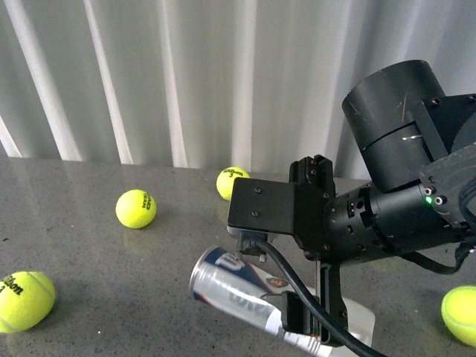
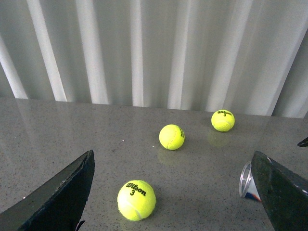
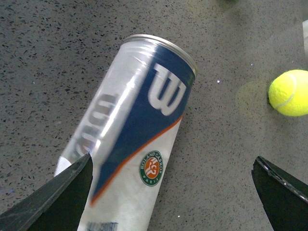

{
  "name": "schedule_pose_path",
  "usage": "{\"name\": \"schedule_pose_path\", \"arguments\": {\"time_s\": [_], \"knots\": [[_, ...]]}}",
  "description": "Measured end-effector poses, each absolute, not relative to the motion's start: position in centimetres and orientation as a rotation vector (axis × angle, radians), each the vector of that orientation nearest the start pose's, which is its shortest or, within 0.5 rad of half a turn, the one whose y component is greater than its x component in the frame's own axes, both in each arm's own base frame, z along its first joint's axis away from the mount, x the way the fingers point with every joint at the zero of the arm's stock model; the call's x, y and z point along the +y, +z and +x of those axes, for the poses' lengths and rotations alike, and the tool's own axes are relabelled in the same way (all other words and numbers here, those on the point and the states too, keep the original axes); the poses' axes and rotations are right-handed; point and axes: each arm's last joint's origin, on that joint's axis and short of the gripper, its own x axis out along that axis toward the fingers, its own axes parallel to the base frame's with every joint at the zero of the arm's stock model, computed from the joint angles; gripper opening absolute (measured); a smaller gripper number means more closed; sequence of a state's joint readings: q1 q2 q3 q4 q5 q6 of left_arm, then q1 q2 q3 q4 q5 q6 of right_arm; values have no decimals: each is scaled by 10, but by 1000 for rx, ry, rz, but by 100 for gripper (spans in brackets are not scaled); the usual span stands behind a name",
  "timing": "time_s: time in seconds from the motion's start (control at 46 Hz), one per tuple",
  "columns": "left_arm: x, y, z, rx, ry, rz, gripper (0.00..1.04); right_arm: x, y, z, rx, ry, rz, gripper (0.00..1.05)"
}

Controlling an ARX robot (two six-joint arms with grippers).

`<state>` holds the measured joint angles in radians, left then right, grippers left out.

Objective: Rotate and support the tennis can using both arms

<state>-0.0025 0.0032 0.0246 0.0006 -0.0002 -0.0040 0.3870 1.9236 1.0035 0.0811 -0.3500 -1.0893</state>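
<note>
The can [image 1: 238, 292] lies on its side on the grey table [image 1: 89, 253], near the front and right of middle, its silver rim pointing left. The right arm [image 1: 387, 212] hangs over it. The right gripper [image 3: 172, 161] is spread wide above the can, not clamped on it. The left gripper [image 2: 173, 154] is spread wide too, holding nothing. Yellow balls [image 1: 136, 208] lie scattered: two left, one far middle, one near right.
</note>
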Motion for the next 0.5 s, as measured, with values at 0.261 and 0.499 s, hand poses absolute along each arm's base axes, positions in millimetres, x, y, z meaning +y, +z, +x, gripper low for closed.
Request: {"name": "schedule_pose_path", "arguments": {"time_s": [0.261, 0.499], "knots": [[0, 172, 96, -22, -2, -4, 98, 141, 126, 324, 390, 1087, -972, 98], [0, 172, 96, -22, -2, -4, 98, 120, 153, 310, 361, 1021, -836, 98]]}}
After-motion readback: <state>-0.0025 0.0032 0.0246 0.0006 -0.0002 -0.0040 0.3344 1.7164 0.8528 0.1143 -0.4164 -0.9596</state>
